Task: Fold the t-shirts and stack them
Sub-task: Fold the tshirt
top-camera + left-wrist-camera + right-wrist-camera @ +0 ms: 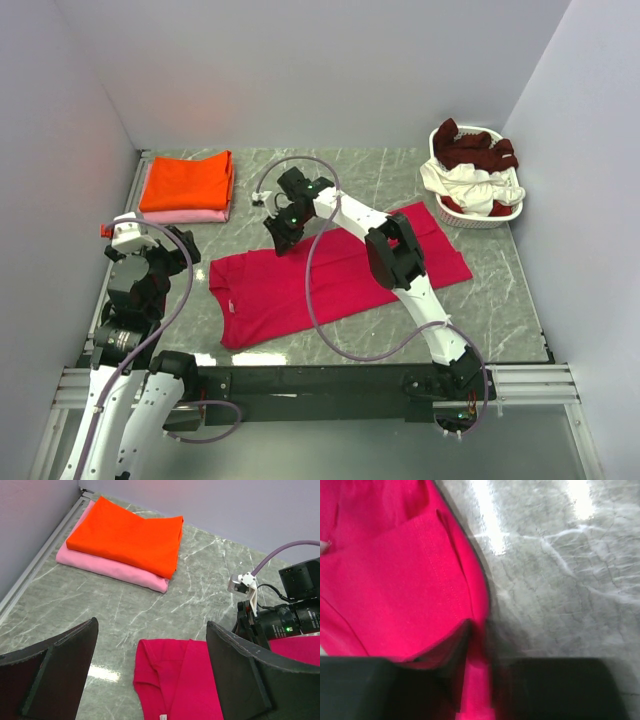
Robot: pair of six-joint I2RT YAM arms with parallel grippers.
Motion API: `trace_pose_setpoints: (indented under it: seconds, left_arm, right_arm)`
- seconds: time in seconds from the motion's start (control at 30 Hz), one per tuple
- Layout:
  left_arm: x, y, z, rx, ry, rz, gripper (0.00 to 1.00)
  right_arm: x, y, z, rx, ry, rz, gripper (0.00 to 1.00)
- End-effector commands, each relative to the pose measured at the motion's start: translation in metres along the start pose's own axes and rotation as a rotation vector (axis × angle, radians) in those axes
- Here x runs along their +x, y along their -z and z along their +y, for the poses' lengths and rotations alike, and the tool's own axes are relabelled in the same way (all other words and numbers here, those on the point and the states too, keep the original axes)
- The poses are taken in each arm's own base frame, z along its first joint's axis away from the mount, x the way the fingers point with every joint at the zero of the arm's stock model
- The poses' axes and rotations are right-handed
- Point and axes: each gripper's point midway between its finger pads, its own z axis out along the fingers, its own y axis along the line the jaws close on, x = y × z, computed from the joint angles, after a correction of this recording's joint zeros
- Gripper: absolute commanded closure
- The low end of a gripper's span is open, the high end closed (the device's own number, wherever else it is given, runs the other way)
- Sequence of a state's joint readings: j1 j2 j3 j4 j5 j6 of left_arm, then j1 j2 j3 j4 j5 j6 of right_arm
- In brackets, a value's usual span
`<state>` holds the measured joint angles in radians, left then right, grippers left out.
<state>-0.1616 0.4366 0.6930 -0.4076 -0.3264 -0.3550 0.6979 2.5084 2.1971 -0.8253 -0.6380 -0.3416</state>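
Crimson-pink t-shirt (pixel 262 292) edge pinched by right hand (pixel 279 240), fingertips blurred, left hand (pixel 151 647) spread

Stack (pixel 187 182) left, shirt (pixel 265 295) centre, basket (pixel 478 222) right

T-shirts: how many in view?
5: orange shirt on pale pink shirt, far left; crimson shirt mid-table; maroon shirt and white shirt in the basket, which may hide more.

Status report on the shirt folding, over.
Left end effector open, idle. Right end effector pinching crimson-pink cloth t-shirt edge. Purple cable hanging over it.
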Motion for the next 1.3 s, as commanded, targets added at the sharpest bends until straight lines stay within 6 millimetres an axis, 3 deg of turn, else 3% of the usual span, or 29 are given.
trace_pose_setpoints:
  seconds: [0.0, 0.1, 0.23, 0.47, 0.6, 0.7, 0.73, 0.77, 0.8, 0.87, 0.93, 1.0, 1.03, 1.07, 1.1, 1.13, 1.17, 1.2, 1.23, 1.27]
  left_arm:
    - [-0.007, -0.002, -0.006, 0.028, -0.008, -0.029, 0.06]
    - [-0.007, -0.002, -0.006, 0.027, -0.008, -0.026, 0.06]
    - [-0.007, -0.002, -0.006, 0.029, -0.008, -0.027, 0.06]
    - [-0.006, -0.003, -0.007, 0.032, -0.011, -0.023, 0.06]
    - [-0.005, -0.004, -0.008, 0.034, -0.012, -0.017, 0.06]
    - [-0.002, -0.006, -0.009, 0.038, -0.017, -0.005, 0.06]
    - [0.001, -0.008, -0.009, 0.04, -0.019, 0.008, 0.06]
    - [0.002, -0.009, -0.01, 0.043, -0.022, 0.013, 0.06]
    - [0.005, -0.01, -0.012, 0.049, -0.023, 0.024, 0.06]
    - [0.01, -0.012, -0.021, 0.097, -0.024, 0.05, 0.06]
    - [0.019, -0.017, -0.035, 0.156, 0.005, 0.095, 0.06]
    - [0.033, -0.026, -0.06, 0.242, 0.106, 0.175, 0.06]
    - [0.037, -0.03, -0.068, 0.268, 0.139, 0.201, 0.07]
    - [0.044, -0.03, -0.084, 0.337, 0.178, 0.248, 0.08]
    - [0.049, -0.035, -0.092, 0.346, 0.254, 0.285, 0.09]
    - [0.057, -0.049, -0.101, 0.359, 0.286, 0.314, 0.09]
    - [0.064, -0.056, -0.105, 0.36, 0.319, 0.344, 0.13]
    - [0.084, -0.07, -0.108, 0.326, 0.372, 0.421, 0.15]
    - [0.089, -0.08, -0.112, 0.323, 0.396, 0.435, 0.2]
    - [0.099, -0.087, -0.114, 0.305, 0.417, 0.475, 0.22]
  right_arm:
    - [0.005, 0.003, 0.01, -0.027, -0.013, 0.023, 0.88]
    - [-0.006, 0.022, -0.01, 0.033, -0.07, -0.044, 1.0]
    - [-0.019, 0.07, -0.067, 0.17, -0.213, -0.184, 1.0]
    - [-0.002, 0.127, -0.139, 0.364, -0.416, -0.311, 1.0]
    - [0.004, 0.148, -0.18, 0.476, -0.57, -0.389, 1.0]
    - [-0.002, 0.164, -0.215, 0.601, -0.661, -0.461, 1.0]
    - [-0.017, 0.182, -0.226, 0.659, -0.686, -0.525, 1.0]
    - [-0.021, 0.19, -0.235, 0.695, -0.701, -0.552, 0.98]
    - [-0.019, 0.189, -0.246, 0.717, -0.719, -0.563, 0.79]
    - [-0.039, 0.212, -0.254, 0.766, -0.671, -0.626, 0.57]
    - [-0.048, 0.231, -0.253, 0.8, -0.613, -0.65, 0.5]
    - [-0.064, 0.266, -0.238, 0.837, -0.505, -0.681, 0.46]
    - [-0.053, 0.263, -0.234, 0.838, -0.477, -0.641, 0.46]
    - [-0.069, 0.288, -0.209, 0.825, -0.399, -0.669, 0.45]
    - [-0.068, 0.294, -0.196, 0.817, -0.263, -0.618, 0.44]
    - [-0.045, 0.275, -0.18, 0.745, -0.211, -0.512, 0.44]
    - [-0.051, 0.293, -0.143, 0.69, -0.097, -0.507, 0.43]
    - [-0.039, 0.283, -0.113, 0.581, 0.063, -0.431, 0.43]
    - [-0.001, 0.258, -0.095, 0.494, 0.091, -0.337, 0.43]
    - [0.003, 0.273, -0.064, 0.49, 0.18, -0.327, 0.42]
